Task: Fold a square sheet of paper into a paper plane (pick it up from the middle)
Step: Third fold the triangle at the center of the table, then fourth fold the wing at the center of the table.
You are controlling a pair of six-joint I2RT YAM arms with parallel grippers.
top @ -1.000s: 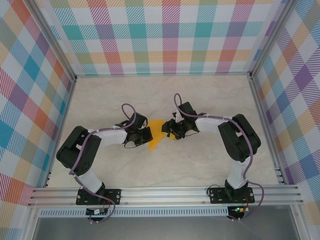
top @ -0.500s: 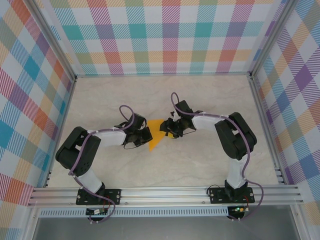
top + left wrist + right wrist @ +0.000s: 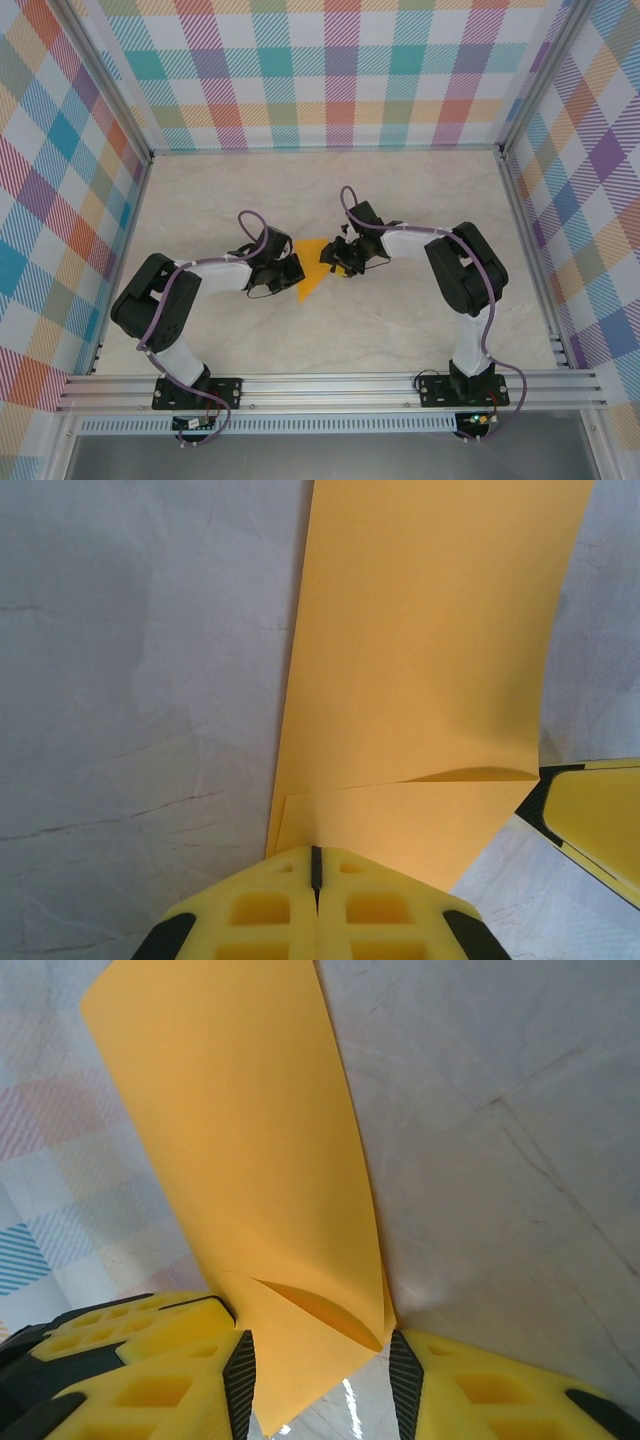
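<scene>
The square sheet of paper (image 3: 312,266) is straddled at its right corner by the parted right gripper (image 3: 320,1360); its left edge is met by the closed left gripper (image 3: 315,868).

Matt smooth paper (image 3: 430,650), veined stone-look table (image 3: 130,680)

**A:** What colour is the thin folded sheet of paper (image 3: 312,268)?

**B:** Plain orange-yellow, unmarked. The stone-look table (image 3: 400,200) beneath it is pale cream with faint grey veins.

**A:** And beside the paper?

**B:** The left end effector (image 3: 316,858) and right end effector (image 3: 320,1380) are bright yellow with black trim. The arms (image 3: 165,300) are black and white, with lilac cables (image 3: 255,218).

**A:** Behind the paper?

**B:** Fabric walls (image 3: 340,70) in pastel plaid: teal, orange, pink and purple on white.
</scene>
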